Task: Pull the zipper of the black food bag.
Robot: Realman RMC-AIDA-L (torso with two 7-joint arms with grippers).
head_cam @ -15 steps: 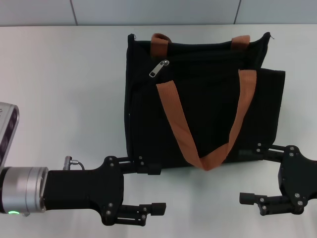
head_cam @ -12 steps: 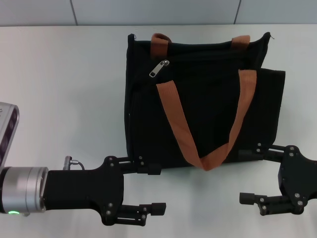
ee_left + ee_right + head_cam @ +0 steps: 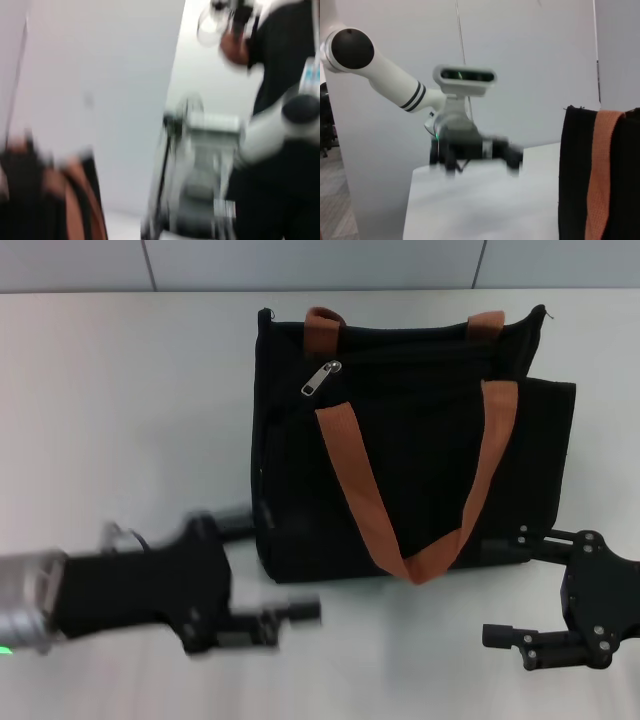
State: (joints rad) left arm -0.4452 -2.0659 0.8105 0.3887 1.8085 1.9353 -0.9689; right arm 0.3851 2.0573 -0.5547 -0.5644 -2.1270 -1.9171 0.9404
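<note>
The black food bag (image 3: 425, 455) stands upright on the white table (image 3: 130, 400), with orange-brown handles (image 3: 352, 480) draped over its front. The zipper (image 3: 320, 378), a small silver pull tab, lies near the bag's top left corner. My left gripper (image 3: 270, 568) is open and empty at the bag's near left corner, blurred by motion. My right gripper (image 3: 492, 592) is open and empty at the bag's near right corner. The bag also shows in the right wrist view (image 3: 576, 175) and, blurred, in the left wrist view (image 3: 20, 200).
A pale wall runs behind the table's far edge (image 3: 300, 288). Bare table surface lies to the left of the bag. In the right wrist view my left arm (image 3: 475, 147) shows across the table, with its wrist camera (image 3: 464, 79).
My left gripper has risen and is blurred by motion. The right gripper and the bag have not moved.
</note>
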